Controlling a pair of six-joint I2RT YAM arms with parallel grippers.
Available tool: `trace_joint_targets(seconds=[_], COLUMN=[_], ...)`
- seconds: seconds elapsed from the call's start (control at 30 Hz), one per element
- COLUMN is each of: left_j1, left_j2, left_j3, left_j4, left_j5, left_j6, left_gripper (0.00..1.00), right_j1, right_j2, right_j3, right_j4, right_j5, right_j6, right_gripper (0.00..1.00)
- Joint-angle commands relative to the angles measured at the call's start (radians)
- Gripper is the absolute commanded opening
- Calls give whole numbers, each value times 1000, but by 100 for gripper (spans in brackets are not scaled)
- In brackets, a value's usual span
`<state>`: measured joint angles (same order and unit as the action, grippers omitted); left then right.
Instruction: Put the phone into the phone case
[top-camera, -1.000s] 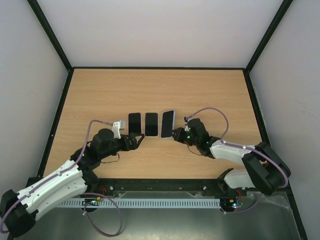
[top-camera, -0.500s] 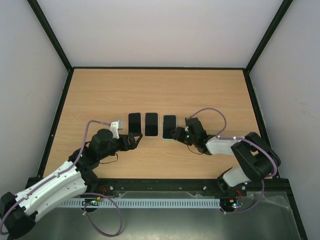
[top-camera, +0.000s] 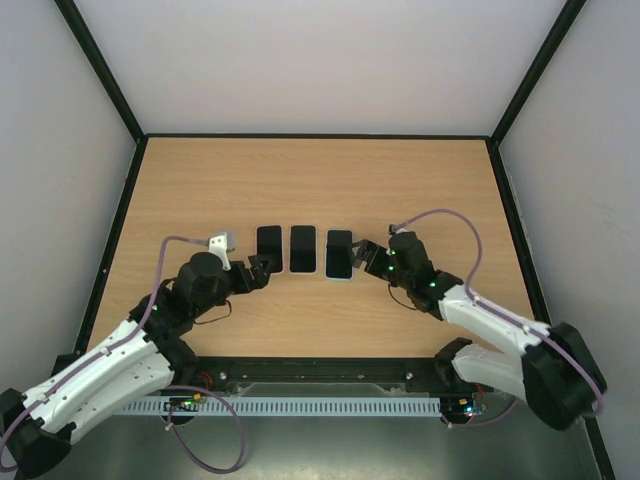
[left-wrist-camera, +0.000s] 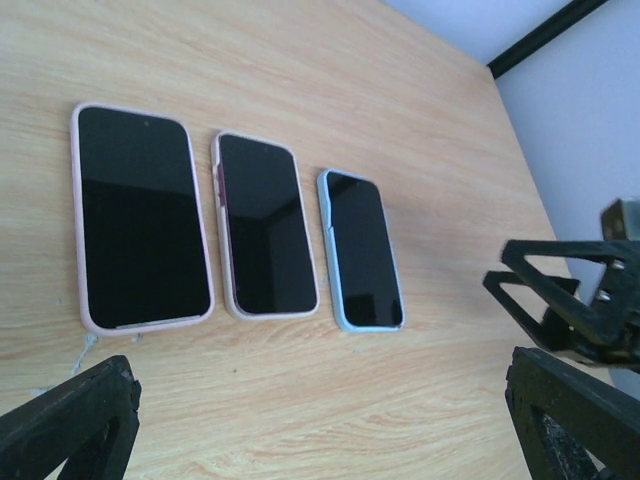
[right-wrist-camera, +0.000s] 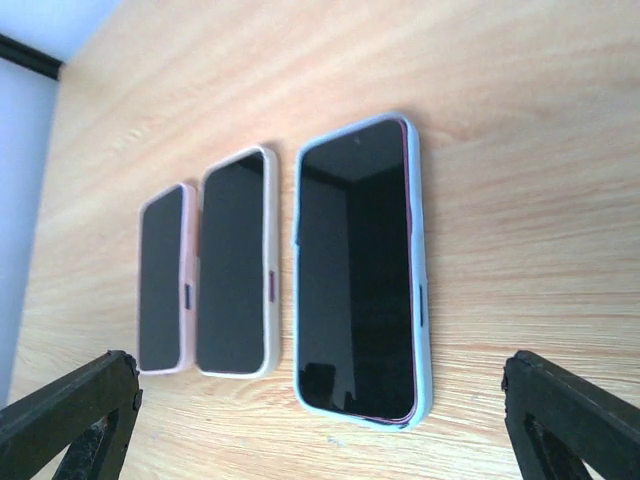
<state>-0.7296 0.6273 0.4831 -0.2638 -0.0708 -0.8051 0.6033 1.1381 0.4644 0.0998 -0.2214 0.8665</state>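
Note:
Three phones lie face up in a row on the wooden table. The right one (top-camera: 339, 254) sits flat in a light blue phone case (right-wrist-camera: 422, 300); a dark red phone edge shows inside the case rim. My right gripper (top-camera: 366, 257) is open just right of it, touching nothing, and its jaws (right-wrist-camera: 320, 430) frame the phone's near end. The middle phone (top-camera: 303, 248) is in a cream case (right-wrist-camera: 268, 280), the left one (top-camera: 269, 246) in a pink case (right-wrist-camera: 185, 290). My left gripper (top-camera: 262, 268) is open and empty, just short of the left phone's near end (left-wrist-camera: 140, 225).
The right gripper's black fingers (left-wrist-camera: 570, 300) stand at the right edge of the left wrist view, beside the blue-cased phone (left-wrist-camera: 362, 250). A black frame edges the table (top-camera: 320, 180), with white walls behind and at both sides.
The right gripper has opened and let go of the blue-cased phone, which stood tilted on its edge and now lies flat. It then drew back a little to the right. The left arm shifted slightly.

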Motion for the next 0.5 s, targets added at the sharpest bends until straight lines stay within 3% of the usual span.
trace_joint_targets(seconds=[0.0,0.27,0.47], left_j1=[7,9,9], left_j2=[-26,-81,-89], left_j3=[71,141,198], left_j4=[-61,-85,-103], left_j5=[-56,-89,-107], left_j6=[3,36,65], left_gripper=[100,100,100], right_j1=[-2,-3,-3], right_j2=[-188,-529,-620], right_j3=[41,77,90], right_j4=[-177,-322,-362], right_j5=[97,139,112], right_j6=[-43,-8,27], right_gripper=[98,98,98])
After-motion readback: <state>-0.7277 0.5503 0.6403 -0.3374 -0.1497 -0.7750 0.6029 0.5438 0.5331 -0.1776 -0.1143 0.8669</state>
